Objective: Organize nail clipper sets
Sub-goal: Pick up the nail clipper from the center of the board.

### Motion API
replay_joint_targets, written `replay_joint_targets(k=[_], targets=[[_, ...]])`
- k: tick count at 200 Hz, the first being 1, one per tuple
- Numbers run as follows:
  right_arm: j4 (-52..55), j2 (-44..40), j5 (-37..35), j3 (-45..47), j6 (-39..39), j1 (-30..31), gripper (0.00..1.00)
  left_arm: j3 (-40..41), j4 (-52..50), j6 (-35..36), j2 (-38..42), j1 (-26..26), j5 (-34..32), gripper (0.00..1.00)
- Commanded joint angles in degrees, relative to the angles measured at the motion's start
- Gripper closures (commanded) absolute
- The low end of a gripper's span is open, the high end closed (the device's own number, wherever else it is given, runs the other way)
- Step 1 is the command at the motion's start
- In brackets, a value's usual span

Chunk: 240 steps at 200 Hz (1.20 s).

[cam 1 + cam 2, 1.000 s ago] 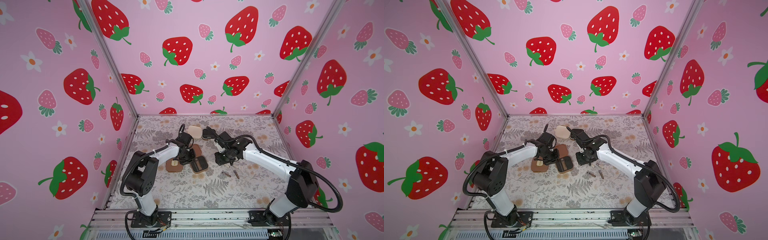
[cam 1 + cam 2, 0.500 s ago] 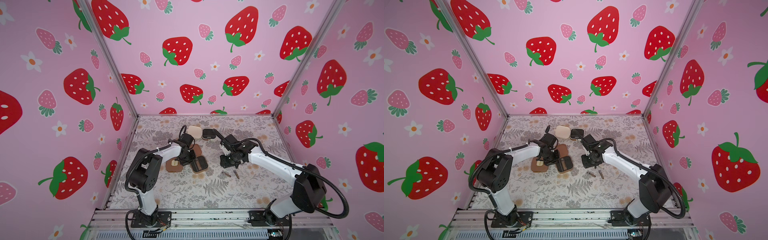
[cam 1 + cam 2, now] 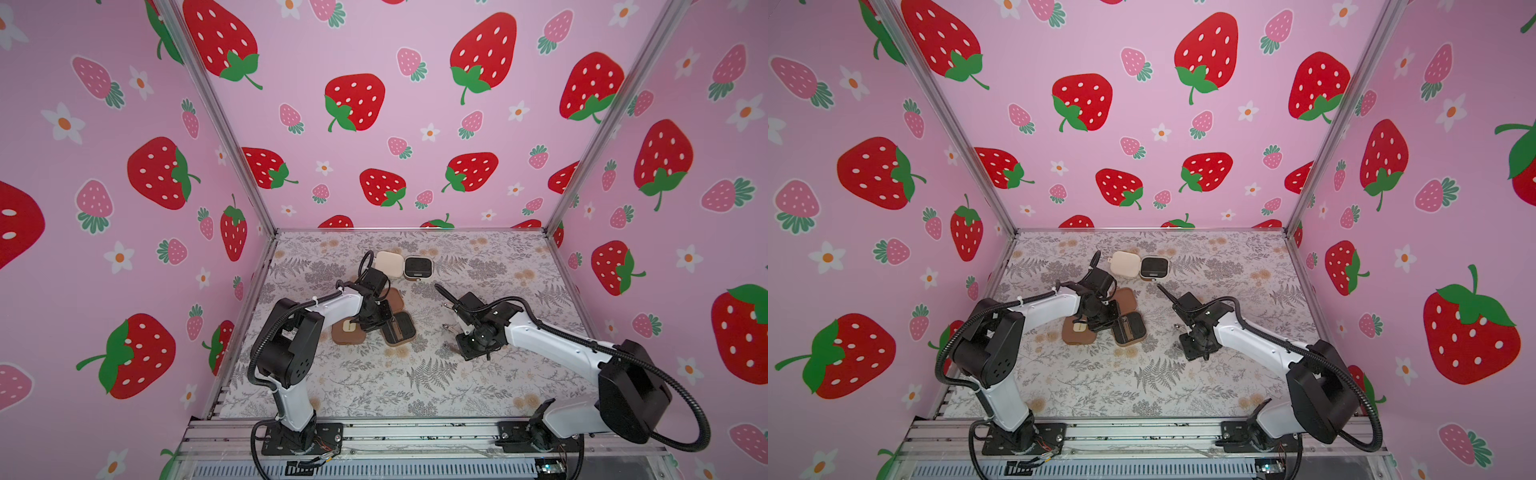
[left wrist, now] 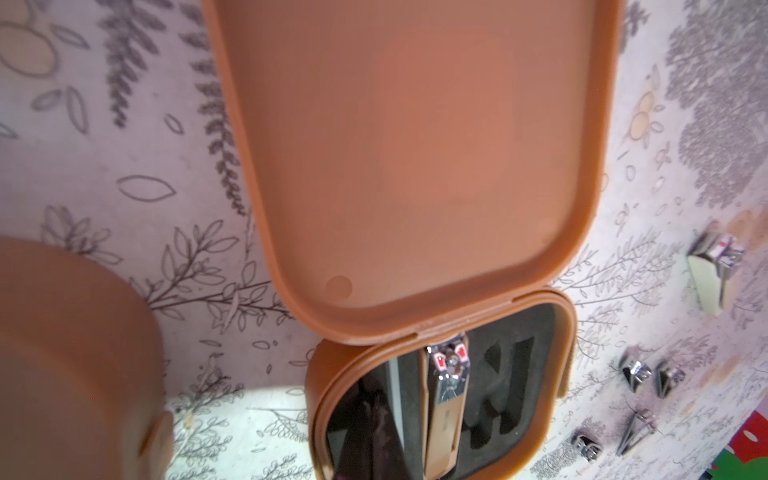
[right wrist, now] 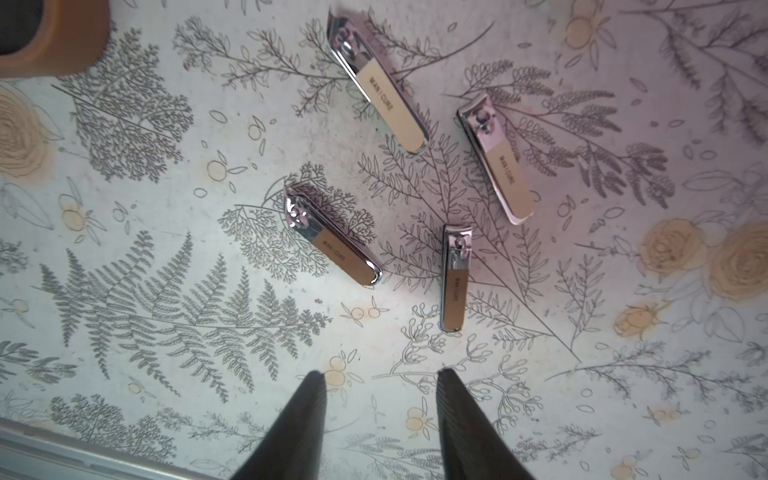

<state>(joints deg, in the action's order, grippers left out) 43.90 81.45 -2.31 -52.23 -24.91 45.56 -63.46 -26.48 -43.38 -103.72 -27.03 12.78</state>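
Over the five loose nail clippers [image 5: 332, 239] on the table [image 3: 374, 386], the right gripper [image 5: 380, 374] now hangs. It has swung forward from the cream case [image 3: 389, 264] at the back, and its fingers [image 5: 307, 411] are wider apart than before and empty. The left gripper [image 3: 380, 318] has not moved and is clenched by the open brown case [image 4: 415, 145]; whether it pinches anything I cannot tell. That case's black slotted insert holds one clipper [image 4: 446, 399], lying lengthwise with its head toward the hinge. The cream case lies open, its contents too small to tell. The second brown case [image 3: 348, 330] is closed. The loose clippers lie flat and fanned, heads away from the right fingers.
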Motion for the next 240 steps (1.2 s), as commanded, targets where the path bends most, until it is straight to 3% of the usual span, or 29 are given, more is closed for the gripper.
replay_joint_targets(k=[1,27,121,153,189,240], targets=[[-1.87,0.48,1.60,-0.50,4.54,-0.30,0.53,1.28,0.36,-0.14,-0.87,-0.57,-0.82,1.00],[-3.44,4.16,4.40,-1.71,9.36,-0.17,0.53,1.52,0.85,-0.61,-0.78,-0.88,-0.08,1.00],[-6.74,15.44,3.20,-5.93,15.62,-0.12,0.50,2.38,0.95,-1.30,1.94,-1.01,0.79,1.00],[-7.45,18.07,4.33,-6.40,15.77,-0.12,0.55,2.20,0.91,-1.60,1.88,-1.01,0.94,1.00],[-6.80,18.92,4.85,-6.09,15.74,-0.12,0.67,2.38,0.95,-1.73,1.77,-1.01,1.03,1.00],[-6.02,16.40,6.42,-3.47,14.30,-0.12,0.69,2.12,1.13,-1.86,1.51,-1.01,1.51,1.00]])
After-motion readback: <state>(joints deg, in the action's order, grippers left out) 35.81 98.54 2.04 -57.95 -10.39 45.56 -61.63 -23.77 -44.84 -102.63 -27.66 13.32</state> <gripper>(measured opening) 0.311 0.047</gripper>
